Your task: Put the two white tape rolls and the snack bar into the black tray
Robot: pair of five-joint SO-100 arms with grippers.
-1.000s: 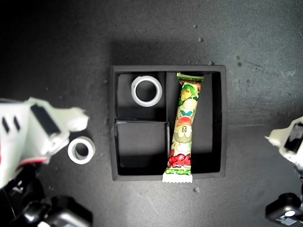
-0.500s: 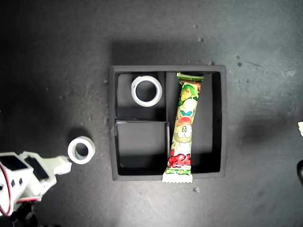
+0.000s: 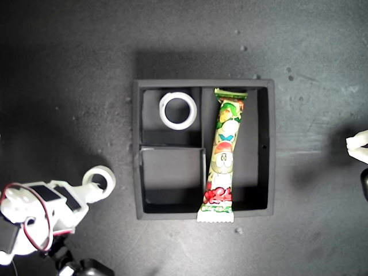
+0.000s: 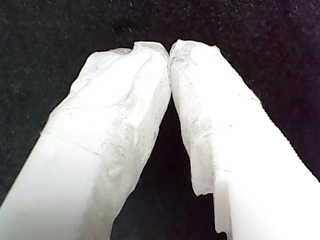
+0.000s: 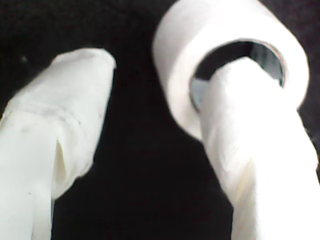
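Observation:
The black tray (image 3: 137, 149) sits in the middle of the exterior view. One white tape roll (image 3: 163, 110) lies flat in its upper small compartment on the exterior view's left. The snack bar (image 3: 223, 155) lies in the tall compartment, its lower end resting on the wall. The other white tape roll (image 3: 98, 170) (image 5: 200, 30) is on the mat to the tray's left in the exterior view. My second gripper (image 3: 95, 190) (image 5: 162, 67) is open, one finger (image 5: 250, 130) poking through this roll's hole, the other outside and apart from it. My first gripper (image 4: 169, 47) (image 3: 357, 144) is shut on nothing, over bare mat.
The lower small compartment (image 3: 172, 175) of the tray holds nothing. The second arm's white body and red wire (image 3: 29, 218) fill the exterior view's lower left corner. Small pale crumbs dot the black mat (image 3: 238, 230) near the tray.
The second arm has swung in towards the loose roll and slid one finger into its hole. The first gripper's tip has come back into sight at the exterior view's right edge.

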